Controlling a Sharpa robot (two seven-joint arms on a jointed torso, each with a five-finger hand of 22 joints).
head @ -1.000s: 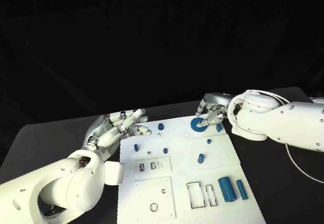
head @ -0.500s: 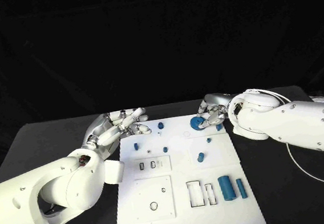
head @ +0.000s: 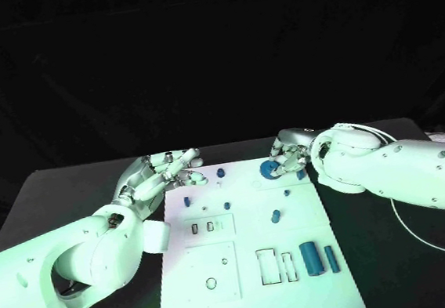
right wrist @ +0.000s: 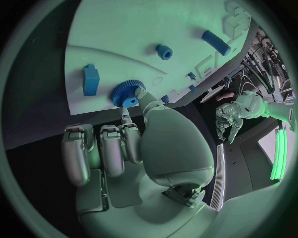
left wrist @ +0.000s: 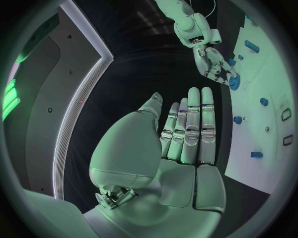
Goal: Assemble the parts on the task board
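Fingers of the left hand point(head: 166, 171), left of centre in the head view, are spread apart and hold nothing; the hand sits just off the upper-left corner of the task board point(head: 259, 307). In the left wrist view the same left hand point(left wrist: 180, 144) shows its fingers straight and side by side, with no part touching them.

Moving right across the head view, the white board carries small blue parts: a peg point(head: 221, 173) near its top edge just beside the left hand's fingertips, another blue part point(head: 186, 202) below it, a short piece point(head: 276, 216) near the middle, and a blue cylinder point(head: 309, 258) with a slimmer bar point(head: 331, 257) in the lower right.

At the board's upper right, the right hand point(head: 289, 156) pinches a blue gear point(head: 272, 169) in its fingertips, over the board's top-right area. The right wrist view shows that gear point(right wrist: 128, 93) between the thumb and a fingertip point(right wrist: 140, 94), close to the board surface; I cannot tell whether it touches. A blue block point(right wrist: 91, 80) lies just beside the gear, and a small round blue part point(right wrist: 164, 51) lies farther off on the board.
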